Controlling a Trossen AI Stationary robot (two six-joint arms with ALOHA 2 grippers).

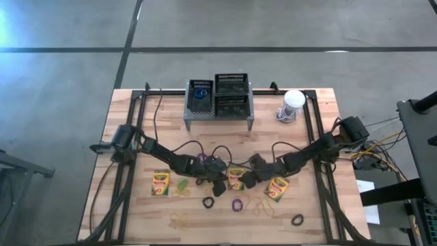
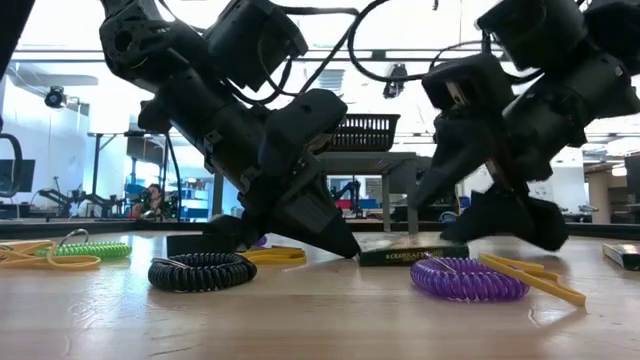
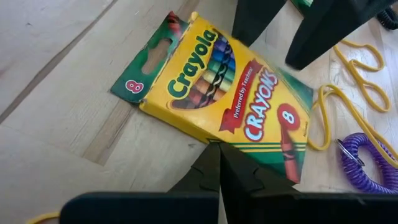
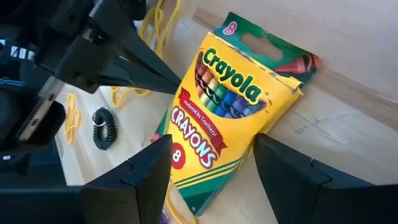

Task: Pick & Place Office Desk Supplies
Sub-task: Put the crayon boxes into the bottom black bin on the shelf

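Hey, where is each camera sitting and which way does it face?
High: overhead, straight down; both arms, left pincer and right pincer meeting at the middle crayon box.
Low: tabletop height, level across; both arms come from above.
Left wrist: on left arm, past its shut fingers at that box.
Right wrist: on right arm, open fingers straddling it.
Both wrist views share that box.

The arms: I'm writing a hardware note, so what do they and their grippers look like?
Both arms are dark, near-black, built of blocky jointed segments with black cables looping loosely along them. The left gripper and right gripper each end in two flat, angular black fingers tapering to wedge tips. No markings are legible.
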